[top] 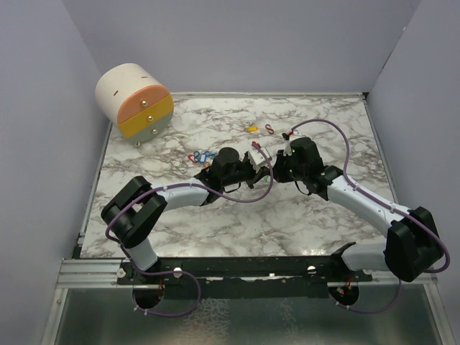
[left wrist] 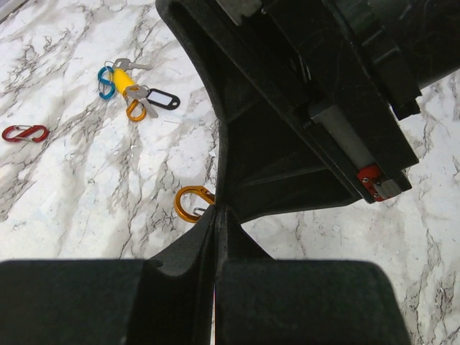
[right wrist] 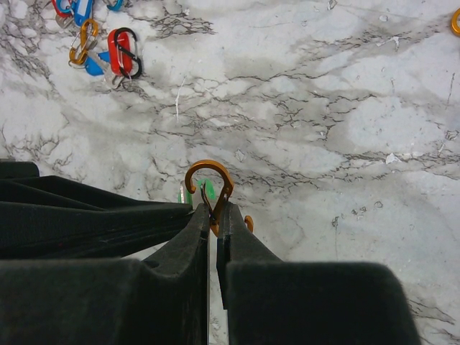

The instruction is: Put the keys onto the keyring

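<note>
Over the marble table (top: 180, 230), we are watching two arms meeting at the centre of the overhead frame. The right gripper (right wrist: 216, 213) is pinching an orange clip (right wrist: 208, 165) at its tips, jaws almost together. The clip's long axis is pointing straight out from the fingers, toward the top of the right wrist frame. The left gripper (left wrist: 215, 215) is sitting opposite, clamped narrow, its tips touching the clip; we cannot tell whether it is gripping anything. A green tag (right wrist: 209, 190) is showing through the clip's loop. Some other keys (top: 201, 156) are lying bunched just left of the grippers in the overhead frame, nearer the left arm, which we are judging better placed to fetch the next one.
</note>
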`<state>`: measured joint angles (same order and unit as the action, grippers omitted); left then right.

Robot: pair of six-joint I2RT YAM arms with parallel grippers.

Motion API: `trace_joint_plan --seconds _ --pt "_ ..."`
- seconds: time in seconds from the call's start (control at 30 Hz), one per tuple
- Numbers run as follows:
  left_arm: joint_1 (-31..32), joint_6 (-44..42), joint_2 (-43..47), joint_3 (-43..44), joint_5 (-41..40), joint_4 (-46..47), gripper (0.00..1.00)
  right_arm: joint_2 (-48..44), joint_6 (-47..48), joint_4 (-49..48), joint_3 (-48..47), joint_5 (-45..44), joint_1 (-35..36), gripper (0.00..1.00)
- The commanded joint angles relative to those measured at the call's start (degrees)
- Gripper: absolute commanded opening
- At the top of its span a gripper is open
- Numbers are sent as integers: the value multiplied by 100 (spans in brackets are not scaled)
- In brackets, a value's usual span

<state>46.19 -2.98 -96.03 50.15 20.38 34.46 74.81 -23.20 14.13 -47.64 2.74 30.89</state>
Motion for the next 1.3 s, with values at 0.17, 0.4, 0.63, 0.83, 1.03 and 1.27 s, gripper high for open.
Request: trace_joint_plan --seconds 0.17,0.4,0.63,0.83,1.03,1.27 --pt "20 -99 -23 170 17 158 0 -116 77 -16 -153 157 -5 1" --pt "21 -122 -60 205 -61 158 0 -200 106 15 -121 162 -5 1" --pt "11 -149 -91 249 -118 157 0 -221 137 41 -99 190 -5 1" --pt "7 -176 -78 258 -124 158 0 -238 139 29 -48 192 -10 1" --pt "11 -185 -109 271 -129 156 0 -308 141 52 -30 192 -5 1" --pt "12 -226 -109 284 -192 157 0 -366 163 75 7 235 -5 1"
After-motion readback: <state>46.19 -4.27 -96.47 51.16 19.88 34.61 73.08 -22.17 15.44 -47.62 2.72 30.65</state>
